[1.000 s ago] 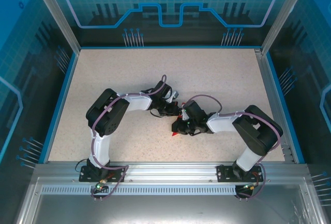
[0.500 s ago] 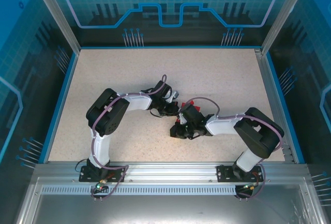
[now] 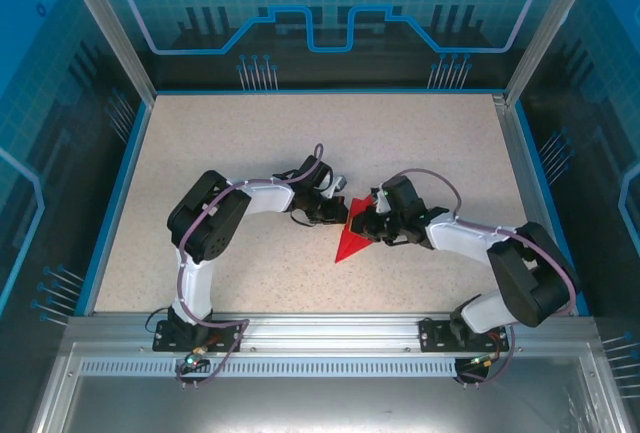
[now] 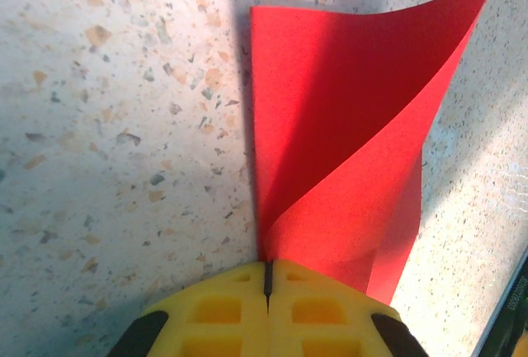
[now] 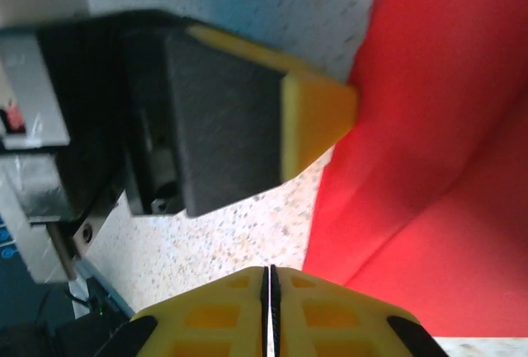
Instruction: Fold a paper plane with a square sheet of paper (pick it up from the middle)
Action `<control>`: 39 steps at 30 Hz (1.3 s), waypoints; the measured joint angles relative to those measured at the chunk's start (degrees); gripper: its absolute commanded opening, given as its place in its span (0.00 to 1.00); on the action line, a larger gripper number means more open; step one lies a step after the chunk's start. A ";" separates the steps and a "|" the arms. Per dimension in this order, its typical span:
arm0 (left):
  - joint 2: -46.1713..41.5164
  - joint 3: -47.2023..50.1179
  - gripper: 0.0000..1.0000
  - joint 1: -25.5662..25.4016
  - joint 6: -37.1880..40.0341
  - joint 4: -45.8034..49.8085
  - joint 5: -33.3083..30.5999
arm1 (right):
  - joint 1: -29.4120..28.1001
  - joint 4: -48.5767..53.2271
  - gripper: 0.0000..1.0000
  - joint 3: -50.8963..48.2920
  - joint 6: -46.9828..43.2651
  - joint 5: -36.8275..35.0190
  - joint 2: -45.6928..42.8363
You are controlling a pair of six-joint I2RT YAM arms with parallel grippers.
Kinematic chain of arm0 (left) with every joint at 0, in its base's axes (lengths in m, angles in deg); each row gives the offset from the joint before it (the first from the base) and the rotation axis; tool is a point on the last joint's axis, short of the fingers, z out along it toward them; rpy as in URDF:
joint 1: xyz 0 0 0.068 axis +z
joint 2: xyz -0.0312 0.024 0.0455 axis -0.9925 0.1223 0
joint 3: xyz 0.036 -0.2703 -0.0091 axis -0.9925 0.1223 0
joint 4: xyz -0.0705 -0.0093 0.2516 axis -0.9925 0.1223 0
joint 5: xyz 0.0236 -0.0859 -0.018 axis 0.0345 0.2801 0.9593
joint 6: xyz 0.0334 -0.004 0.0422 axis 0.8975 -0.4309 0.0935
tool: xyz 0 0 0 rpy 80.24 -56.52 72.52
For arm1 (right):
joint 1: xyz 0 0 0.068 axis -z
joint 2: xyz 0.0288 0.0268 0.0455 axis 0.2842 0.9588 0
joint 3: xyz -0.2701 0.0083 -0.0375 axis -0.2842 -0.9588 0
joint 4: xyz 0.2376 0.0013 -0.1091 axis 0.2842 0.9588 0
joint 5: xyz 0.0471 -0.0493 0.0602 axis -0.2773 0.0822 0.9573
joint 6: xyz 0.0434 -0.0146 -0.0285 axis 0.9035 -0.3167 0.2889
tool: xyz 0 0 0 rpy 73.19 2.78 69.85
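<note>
The red sheet of paper [image 3: 350, 243] lies mid-table, partly folded into a pointed triangle whose tip faces the near left. In the left wrist view the paper [image 4: 330, 126] curls up off the table and runs into the seam of my left gripper [image 4: 268, 268], whose yellow fingers are shut on its edge. My left gripper [image 3: 340, 215] sits at the paper's far corner. My right gripper [image 3: 364, 227] is right beside it, slightly open. In the right wrist view its tips [image 5: 270, 274] nearly meet with nothing between them, and the paper [image 5: 445, 167] passes beside and under the right finger.
The speckled table [image 3: 250, 143] is ringed by a blue rim and aluminium posts, with clear blue panels behind. The two wrists nearly touch over the paper. A yellow-tipped finger [image 5: 318, 118] of the left gripper looms close in the right wrist view.
My right arm has swung right and away from over the paper, uncovering the red triangle. The left arm has stayed in place.
</note>
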State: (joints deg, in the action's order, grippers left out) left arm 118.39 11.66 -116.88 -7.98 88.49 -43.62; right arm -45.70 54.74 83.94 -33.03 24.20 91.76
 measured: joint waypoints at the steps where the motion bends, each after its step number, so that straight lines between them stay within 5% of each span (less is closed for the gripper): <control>1: 0.02 0.00 0.00 0.02 0.02 -0.02 0.04 | 0.52 0.26 0.12 0.26 -0.33 0.04 0.35; 20: -0.02 0.00 0.03 0.00 0.07 -0.33 0.28 | 3.50 -0.28 0.11 6.05 -4.07 1.33 14.60; 33: -1.09 -0.48 0.29 -0.98 -0.07 0.61 -1.46 | 4.22 1.51 0.11 7.06 -5.95 2.78 15.74; 39: -4.46 -0.20 0.31 -1.51 0.07 2.32 -4.59 | 4.61 0.31 0.11 6.56 -5.95 3.65 15.98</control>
State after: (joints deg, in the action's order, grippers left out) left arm 113.93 11.46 -118.39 -7.91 90.81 -48.21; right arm -41.09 55.05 90.49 -38.98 27.85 107.74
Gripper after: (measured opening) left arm 0.309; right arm 0.108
